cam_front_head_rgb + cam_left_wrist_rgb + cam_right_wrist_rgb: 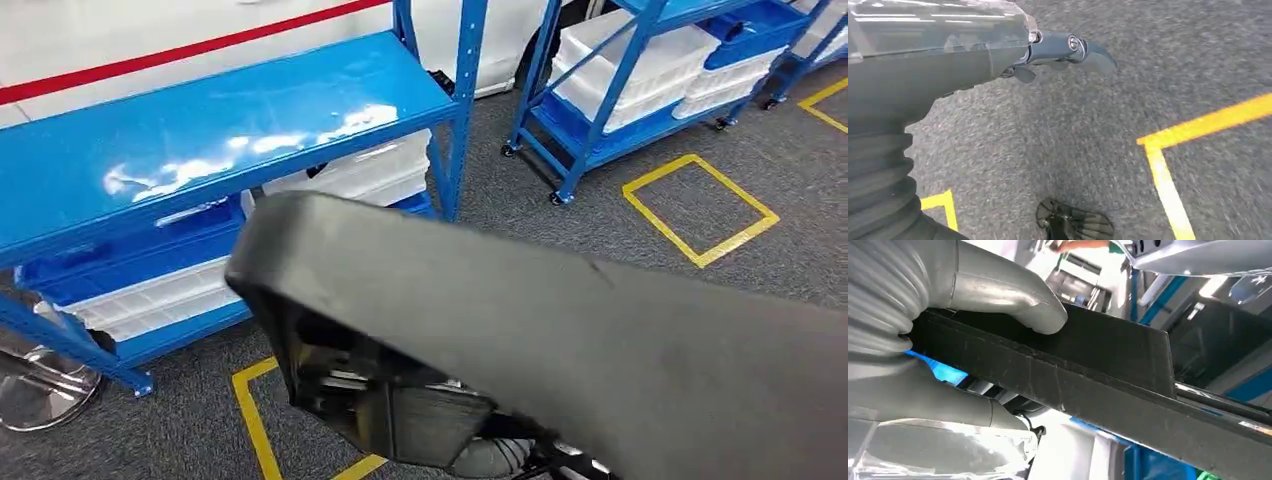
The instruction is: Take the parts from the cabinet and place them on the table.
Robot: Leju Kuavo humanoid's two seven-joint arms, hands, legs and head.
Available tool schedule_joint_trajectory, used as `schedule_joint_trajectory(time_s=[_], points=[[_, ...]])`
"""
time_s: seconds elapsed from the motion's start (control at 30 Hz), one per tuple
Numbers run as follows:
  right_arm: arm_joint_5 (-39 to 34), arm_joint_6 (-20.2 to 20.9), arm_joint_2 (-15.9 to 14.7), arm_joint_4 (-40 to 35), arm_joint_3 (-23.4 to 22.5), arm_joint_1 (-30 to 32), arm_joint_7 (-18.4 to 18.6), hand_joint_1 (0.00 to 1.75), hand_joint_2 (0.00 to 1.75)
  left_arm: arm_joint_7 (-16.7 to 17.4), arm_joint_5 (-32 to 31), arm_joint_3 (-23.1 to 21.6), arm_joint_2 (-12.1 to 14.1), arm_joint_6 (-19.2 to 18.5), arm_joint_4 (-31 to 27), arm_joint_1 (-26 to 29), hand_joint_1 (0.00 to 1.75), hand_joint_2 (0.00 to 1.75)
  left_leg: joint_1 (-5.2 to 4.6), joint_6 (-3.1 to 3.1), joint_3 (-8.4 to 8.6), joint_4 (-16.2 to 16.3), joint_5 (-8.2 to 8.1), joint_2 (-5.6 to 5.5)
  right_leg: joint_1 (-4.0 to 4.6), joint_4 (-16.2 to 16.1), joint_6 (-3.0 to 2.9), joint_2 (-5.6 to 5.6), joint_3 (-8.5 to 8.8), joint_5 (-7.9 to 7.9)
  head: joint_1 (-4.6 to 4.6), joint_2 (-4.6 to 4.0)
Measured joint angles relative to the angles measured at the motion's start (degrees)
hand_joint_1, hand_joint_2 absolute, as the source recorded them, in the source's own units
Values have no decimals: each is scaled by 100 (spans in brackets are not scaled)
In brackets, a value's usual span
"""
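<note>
1. Black part (1088, 365), a long flat dark panel, is gripped by the right hand (948, 340): the thick grey thumb (1013, 297) is pressed onto one face and the rest of the hand is closed under the opposite edge.
2. In the head view the same black part (560, 340) is seen carried low and close to the camera, slanting across the foreground, above the grey carpet (620, 150) and its yellow floor markings (700, 208).
3. The left hand (998, 55) is seen hanging over the carpet with nothing in it; one dark finger (1083, 50) is stretched out, and the others cannot be made out.
4. Beyond the part, a blue shelf rack (200, 130) is seen with white bins (160, 295) on its lower level.
5. A second blue rack (640, 90) with white bins is set further to the right.
</note>
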Motion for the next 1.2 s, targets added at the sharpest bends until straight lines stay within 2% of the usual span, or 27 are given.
schedule_joint_trajectory(time_s=[0.03, 0.07, 0.1, 0.23, 0.27, 0.3, 0.33, 0.4, 0.43, 0.47, 0.5, 0.57, 0.6, 0.63, 0.7, 0.77, 0.8, 0.83, 0.87, 0.93, 0.97, 1.0, 1.03, 1.07, 1.1, 1.13, 1.2], points=[[-4, -9, 0, -7, 0, -3, 0, 173, 175, -11, 0, 0, 0, -14, 0, -10, 0, 175, 0, -17, 8, 5, -11, 49, 0, -504, -14, -52, 281, 237, 0, 0], [-42, -27, 0, -29, 0, -6, -2, 173, 175, -42, 0, 0, 2, -46, 0, -17, 0, 175, 0, -39, 22, 17, -24, 91, 10, -1043, -38, -195, 593, 441, 0, 0], [-92, -33, 0, -40, 0, -10, -2, 173, 175, -75, 2, 0, 15, -64, 0, -19, 0, 175, -22, -69, 26, 18, -35, 133, 62, -1248, -105, -390, 683, 315, 0, -2], [-192, 69, 2, -51, -2, -39, -7, 173, 175, -160, 7, -2, 96, -68, 2, -30, 0, 175, -33, -227, 70, -21, -34, 293, 127, -1252, -247, -184, 622, 374, -4, 0], [-140, 98, 13, -59, -2, -37, -7, 173, 175, -195, 9, -4, 129, -68, 2, -47, 0, 175, -26, -267, 79, -9, -59, 303, 75, -1319, -311, -127, 651, 416, -9, 0], [-83, 100, 33, -72, -2, -26, -9, 173, 175, -212, 9, -4, 183, -68, 4, -62, 0, 175, -2, -293, 49, 90, -167, 84, 64, -1343, -343, -95, 660, 438, -6, 0], [-33, 91, 67, -86, -2, -29, -11, 173, 175, -230, 9, -4, 217, -68, 7, -63, 0, 175, 1, -289, -86, 417, -409, -92, 63, -1342, -390, -61, 654, 447, -31, 0], [13, 63, 116, -99, -2, -2, -15, 173, 175, -236, 9, -4, 301, -12, 11, -34, 0, 175, -3, -301, -496, 1334, -849, -225, 85, -1338, -430, 56, 641, 455, -42, 0], [35, 33, 118, -99, -2, 21, -15, 173, 175, -243, 9, -4, 310, 36, 15, -16, 0, 175, -4, -304, -665, 1688, -945, -247, 100, -1329, -436, 127, 634, 457, -42, 0], [63, -15, 120, -97, -2, 47, -13, 173, 175, -258, 11, -4, 330, 83, 26, -6, 0, 175, -4, -299, -729, 1798, -893, -248, 112, -1313, -437, 202, 629, 456, -39, -2], [79, -46, 120, -96, -2, 62, -13, 173, 175, -271, 11, -4, 350, 96, 26, -7, 0, 175, -4, -286, -653, 1610, -711, -254, 116, -1297, -439, 268, 629, 454, -42, 0], [122, -94, 144, -96, -2, 62, -13, 173, 175, -293, 9, -4, 398, 105, 26, -16, 0, 175, -4, -242, -224, 666, -177, -328, 127, -1270, -436, 412, 633, 453, -42, 0], [146, -114, 166, -96, -2, 62, -15, 173, 175, -304, 11, -4, 435, 105, 28, -16, 0, 175, -3, -201, -29, 194, -25, -555, 119, -1256, -432, 467, 621, 450, -39, 0], [177, -138, 171, -88, -2, 51, -15, 173, 175, -306, 11, -4, 459, 109, 35, -19, 0, 175, 9, -183, 12, 76, -108, -710, 162, -1217, -394, 510, 585, 449, -33, 0], [287, -212, 173, -55, -2, 45, -13, 173, 175, -304, 11, 2, 481, 144, 39, -19, 0, 175, -35, -172, 11, 62, -93, -621, 87, -1228, -315, 636, 533, 485, -37, 0], [382, -293, 173, 11, -2, 35, -13, 173, 175, -274, 11, 17, 479, 174, 39, -39, 0, 175, -12, -85, 47, -14, -30, -509, 104, -1256, -215, 747, 516, 526, -35, 0], [418, -311, 168, 68, -2, 28, -11, 173, 175, -240, 9, 24, 470, 186, 39, -60, 0, 175, 5, -56, 72, -68, 15, -427, 97, -1171, -214, 470, 497, 466, -41, 0], [439, -319, 166, 125, -2, -13, -7, 173, 175, -216, 9, 33, 459, 186, 39, -62, 0, 175, 2, -14, 75, -85, 27, -383, 115, -946, -194, 196, 376, 278, 2, 0], [446, -328, 166, 177, -2, -43, -4, 173, 175, -190, 9, 39, 452, 177, 39, -49, 0, 175, -2, -8, 66, -85, 29, -323, 102, -587, -169, 99, 200, 64, -4, -2], [452, -330, 160, 308, -2, -51, -4, 173, 175, -147, 9, 50, 435, 126, 39, 2, 0, 175, -5, -6, 55, -82, 25, -175, 57, 323, -117, 60, -248, -309, -2, 0], [470, -337, 155, 358, -2, -51, -4, 173, 175, -133, 9, 52, 431, 109, 39, 10, 0, 175, -4, -9, 49, -77, 23, -105, 33, 498, -97, 48, -339, -308, 0, 0], [507, -365, 142, 422, -2, -52, 0, 173, 175, -123, 11, 57, 415, 65, 39, 8, 0, 175, -3, -16, 51, -77, 18, -48, 11, 381, -81, 29, -278, -181, -2, 0], [549, -403, 133, 461, -2, -52, 0, 173, 175, -109, 9, 61, 404, 13, 39, 4, 0, 175, 0, -30, 57, -73, 9, 5, -3, 13, -72, -4, -80, 42, -2, 0], [584, -444, 127, 496, -2, -56, 2, 173, 175, -83, 11, 68, 393, -31, 39, 3, 0, 175, 3, -51, 71, -68, -4, 53, -8, -499, -75, -65, 206, 276, 0, 0], [610, -483, 122, 527, 0, -67, 2, 173, 175, -44, 11, 72, 382, -75, 39, 6, 0, 175, 3, -82, 91, -58, -24, 94, -5, -1054, -90, -231, 528, 468, 0, -2], [614, -505, 120, 553, 0, -93, 2, 173, 175, -13, 9, 74, 382, -79, 39, 8, 0, 175, -35, -122, 91, -47, -49, 130, 58, -1260, -131, -414, 611, 375, 0, -2], [619, -516, 118, 594, 0, -110, 0, 173, 175, 26, 9, 72, 380, -83, 39, 7, 0, 175, -52, -200, 105, -44, -71, 211, 74, -1267, -225, -262, 579, 406, -15, 0]])
